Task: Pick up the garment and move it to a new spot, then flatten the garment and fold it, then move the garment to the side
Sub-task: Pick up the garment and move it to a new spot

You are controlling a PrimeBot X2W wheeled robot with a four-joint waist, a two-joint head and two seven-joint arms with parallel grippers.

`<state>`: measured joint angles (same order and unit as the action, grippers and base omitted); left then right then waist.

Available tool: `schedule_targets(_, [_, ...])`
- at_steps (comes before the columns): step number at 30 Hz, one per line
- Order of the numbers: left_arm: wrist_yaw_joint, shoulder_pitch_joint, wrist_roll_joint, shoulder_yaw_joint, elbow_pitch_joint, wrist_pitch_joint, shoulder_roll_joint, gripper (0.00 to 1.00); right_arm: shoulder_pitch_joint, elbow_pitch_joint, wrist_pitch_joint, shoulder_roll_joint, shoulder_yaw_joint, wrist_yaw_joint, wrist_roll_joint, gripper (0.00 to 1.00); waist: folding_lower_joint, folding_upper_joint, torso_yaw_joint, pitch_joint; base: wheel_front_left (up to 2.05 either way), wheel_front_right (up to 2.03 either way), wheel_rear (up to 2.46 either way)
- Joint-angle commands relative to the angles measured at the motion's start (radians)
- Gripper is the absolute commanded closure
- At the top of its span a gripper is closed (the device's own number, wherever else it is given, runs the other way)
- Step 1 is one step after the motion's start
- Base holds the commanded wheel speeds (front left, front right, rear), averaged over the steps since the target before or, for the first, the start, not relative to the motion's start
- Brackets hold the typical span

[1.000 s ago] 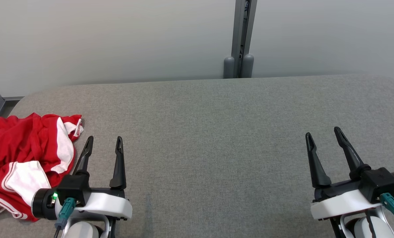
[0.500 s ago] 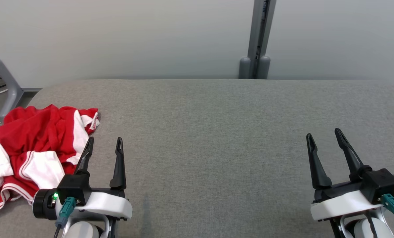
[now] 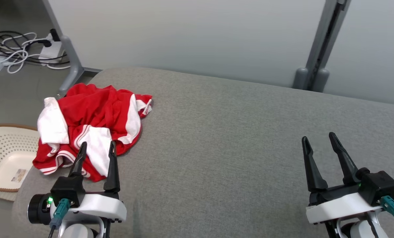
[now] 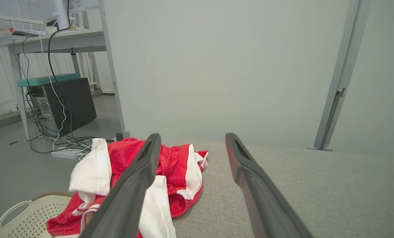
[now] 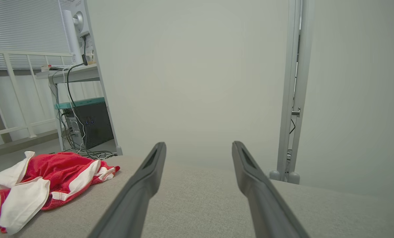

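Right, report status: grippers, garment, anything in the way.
Left gripper open, aimed at garment. Right gripper open, empty. Garment crumpled at table's left end, not gripped. Basket left of table, not in the way.

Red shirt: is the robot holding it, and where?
Nothing is held. The left gripper and right gripper are open; the red shirt lies crumpled on the table.

Table [image 3: 236,132]: grey fabric top, rounded far-left corner.
Basket [image 3: 5,145]: cream, perforated, left of table.
Cables [image 3: 21,59]: tangled on floor, far left.
Post [image 3: 320,49]: grey, upright, far right.

Pale partition wall [image 3: 190,36]; grey floor [image 3: 18,96] with cables [image 3: 15,43]; desk [image 4: 61,38] beyond
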<state>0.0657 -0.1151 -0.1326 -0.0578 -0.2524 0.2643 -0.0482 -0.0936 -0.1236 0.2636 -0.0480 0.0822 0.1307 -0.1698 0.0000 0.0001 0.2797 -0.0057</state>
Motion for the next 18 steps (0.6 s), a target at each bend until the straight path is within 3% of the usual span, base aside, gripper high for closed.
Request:
schedule_targets(1, [-0.003,0.003,-0.003,0.009,-0.003,0.000,-0.004,0.00,-0.006,0.002,0.002,-0.005,0.006,0.000,-0.011,0.00,0.0000,-0.0001,0.048,-0.003,0.00,0.00,0.00])
schedule_targets(8, [-0.014,0.017,-0.007,0.038,-0.010,0.000,-0.004,0.00,0.002,0.010,0.002,-0.005,0.011,0.000,-0.036,0.00,0.0000,-0.0001,0.110,-0.001,0.00,0.00,0.00])
schedule_targets(18, [-0.014,0.021,-0.007,0.062,-0.006,0.000,-0.004,0.00,0.005,0.020,0.002,-0.005,0.025,0.000,-0.063,0.00,0.0000,-0.0001,0.121,0.002,0.00,0.00,0.00])
